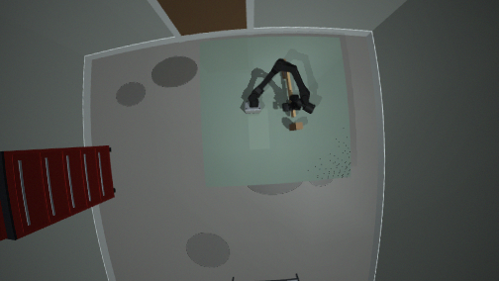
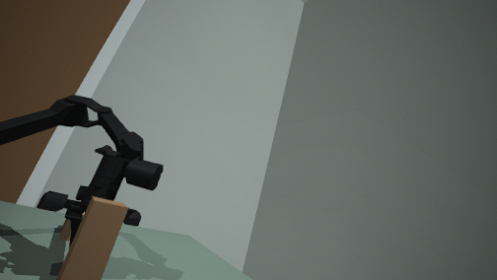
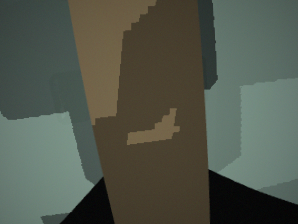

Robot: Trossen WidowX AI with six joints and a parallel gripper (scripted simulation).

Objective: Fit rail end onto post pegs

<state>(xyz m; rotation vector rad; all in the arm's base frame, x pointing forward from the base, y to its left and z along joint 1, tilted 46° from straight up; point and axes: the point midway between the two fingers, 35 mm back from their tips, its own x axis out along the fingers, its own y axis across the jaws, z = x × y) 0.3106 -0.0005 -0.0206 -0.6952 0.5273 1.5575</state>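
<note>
Left side, top view: a red slatted cabinet (image 1: 56, 190) stands off the mat, well apart from the work. Grey floor (image 1: 149, 198) around it carries round dark patches.

Centre, top view: a pale green mat (image 1: 233, 158) bears the arm's base (image 1: 252, 108). The black arm (image 1: 269, 79) rises from the base, arches over and comes down on the other side.

Right of centre, top view: the rail (image 1: 286, 84) lies as a thin tan strip running away from the post (image 1: 296, 127). The gripper (image 1: 296, 105) sits over the rail's near end, just short of the post. Pegs and holes are too small to make out here, so contact between rail end and post cannot be judged.

Exterior view: the post (image 2: 91, 239) stands in the foreground at the lower left, with the gripper (image 2: 75, 212) close behind it and low over the mat.

Wrist view: the rail (image 3: 149, 116) fills the middle of the picture, running upward from the gripper body, partly in shadow.

Jaws: narrowly set and clamped on the rail; fingertips themselves are hidden behind the wood.
</note>
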